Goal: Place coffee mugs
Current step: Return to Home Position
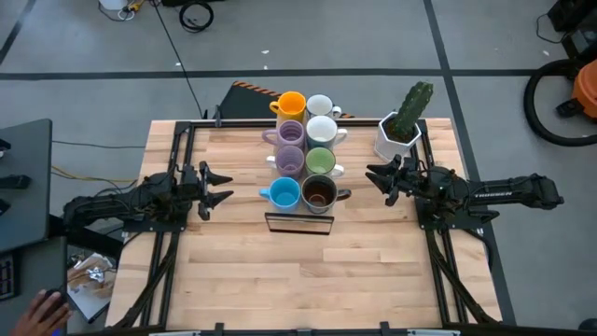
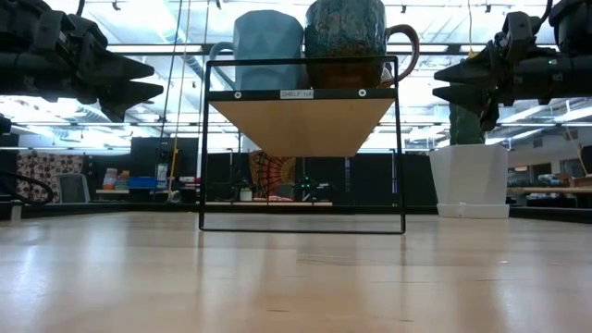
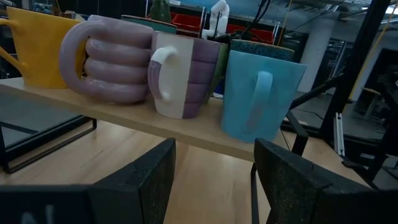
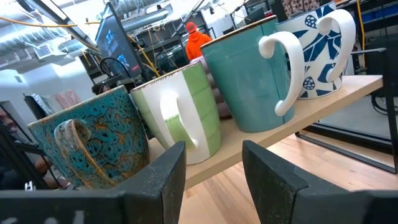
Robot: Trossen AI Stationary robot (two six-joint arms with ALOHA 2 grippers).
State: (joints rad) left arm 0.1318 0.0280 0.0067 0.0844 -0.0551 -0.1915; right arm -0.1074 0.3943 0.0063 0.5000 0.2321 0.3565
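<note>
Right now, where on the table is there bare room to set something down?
Bare: the whole table stretch in front of the shelf. Crowded: the shelf, packed with mugs, and the gap by the cactus pot, where the right fingers sit.

There is an orange mug (image 3: 38,50), a lilac mug (image 3: 118,62), a purple-white striped mug (image 3: 189,78), a light blue mug (image 3: 255,93), a green-white striped mug (image 4: 200,107), a teal mug (image 4: 239,81) with white handle, a white mug (image 4: 314,62) with blue leaves, and a speckled mug (image 4: 109,134) in teal and brown.
</note>
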